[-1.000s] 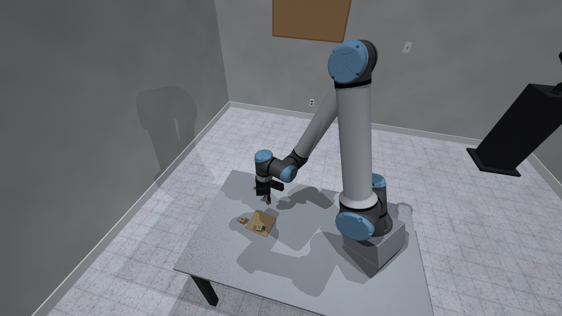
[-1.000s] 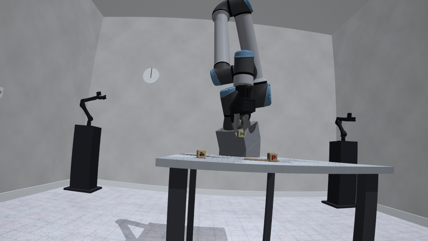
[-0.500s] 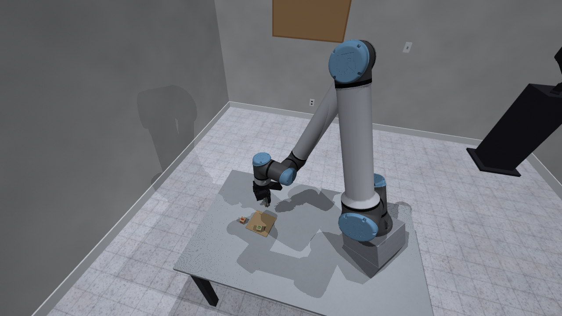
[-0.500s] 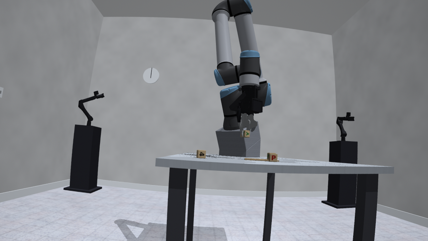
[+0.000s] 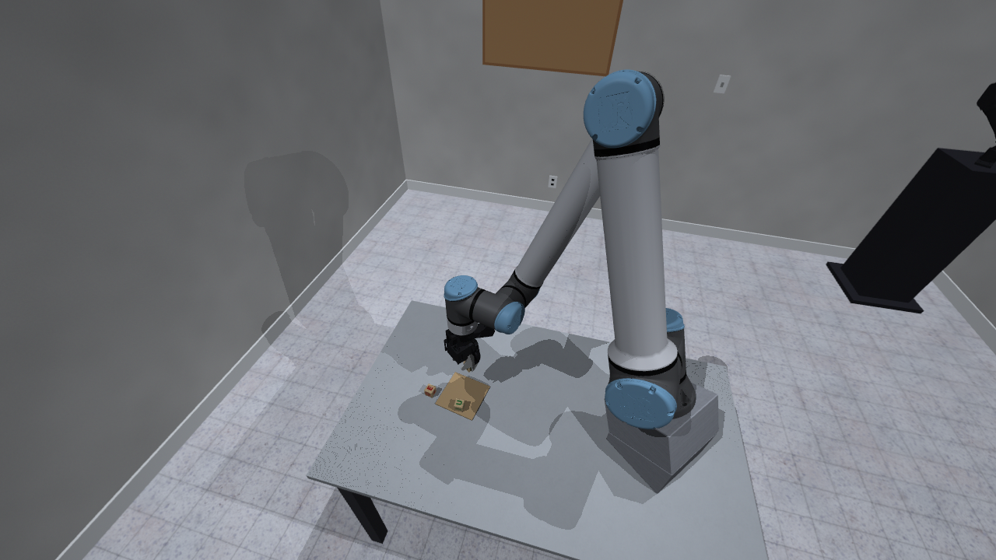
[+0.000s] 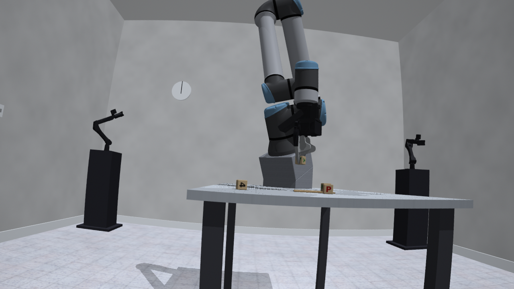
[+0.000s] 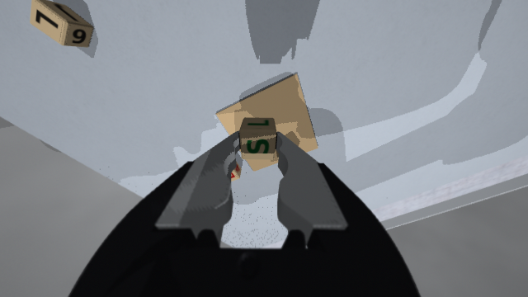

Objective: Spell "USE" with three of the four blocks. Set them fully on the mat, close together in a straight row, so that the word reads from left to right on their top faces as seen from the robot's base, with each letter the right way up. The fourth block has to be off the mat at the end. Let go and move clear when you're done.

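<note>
My gripper (image 7: 258, 133) is shut on a wooden block with a green S (image 7: 258, 140) and holds it in the air above the tan mat (image 7: 272, 109). In the top view the gripper (image 5: 470, 361) hangs over the mat's far edge (image 5: 462, 395). A block with a green letter (image 5: 458, 401) sits on the mat; the held block hides it in the wrist view. A block with red letters (image 5: 430, 390) lies just off the mat and shows a P in the exterior view (image 6: 327, 188). A block with black digits (image 7: 62, 26) lies farther off on the table.
The block with black digits shows a 4 in the exterior view (image 6: 241, 184), near the table's left end there. The robot's base (image 5: 657, 432) stands on the same table to the right of the mat. Black camera stands are off the table.
</note>
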Robot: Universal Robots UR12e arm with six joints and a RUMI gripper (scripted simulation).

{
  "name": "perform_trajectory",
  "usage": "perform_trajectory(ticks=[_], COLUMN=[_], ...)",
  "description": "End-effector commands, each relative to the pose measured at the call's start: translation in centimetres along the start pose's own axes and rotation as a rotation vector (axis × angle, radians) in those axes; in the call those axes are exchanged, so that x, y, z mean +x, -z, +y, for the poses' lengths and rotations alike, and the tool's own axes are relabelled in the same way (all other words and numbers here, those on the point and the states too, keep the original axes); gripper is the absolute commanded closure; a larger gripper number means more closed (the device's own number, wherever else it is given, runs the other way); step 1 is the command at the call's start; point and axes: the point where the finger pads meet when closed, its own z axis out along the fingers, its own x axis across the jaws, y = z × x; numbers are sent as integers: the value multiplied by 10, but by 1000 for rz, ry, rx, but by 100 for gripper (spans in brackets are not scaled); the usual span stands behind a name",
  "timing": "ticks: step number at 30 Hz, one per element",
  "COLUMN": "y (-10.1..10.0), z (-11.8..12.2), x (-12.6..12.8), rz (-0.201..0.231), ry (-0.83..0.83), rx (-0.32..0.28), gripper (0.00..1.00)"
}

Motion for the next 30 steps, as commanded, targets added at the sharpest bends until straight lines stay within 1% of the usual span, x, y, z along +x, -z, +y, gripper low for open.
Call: perform_trajectory(ticks=[1, 2, 5, 17, 19, 30], y=[1, 1, 2, 4, 4, 6], z=[8, 8, 15, 33, 33, 44], x=[0, 0, 3, 12, 12, 18], rz=[-6, -6, -7, -12, -12, -15], ry=[118, 118, 214, 466, 466, 625], rx=[-2, -2, -2, 0, 0, 1], gripper=[91, 91, 91, 91, 91, 91])
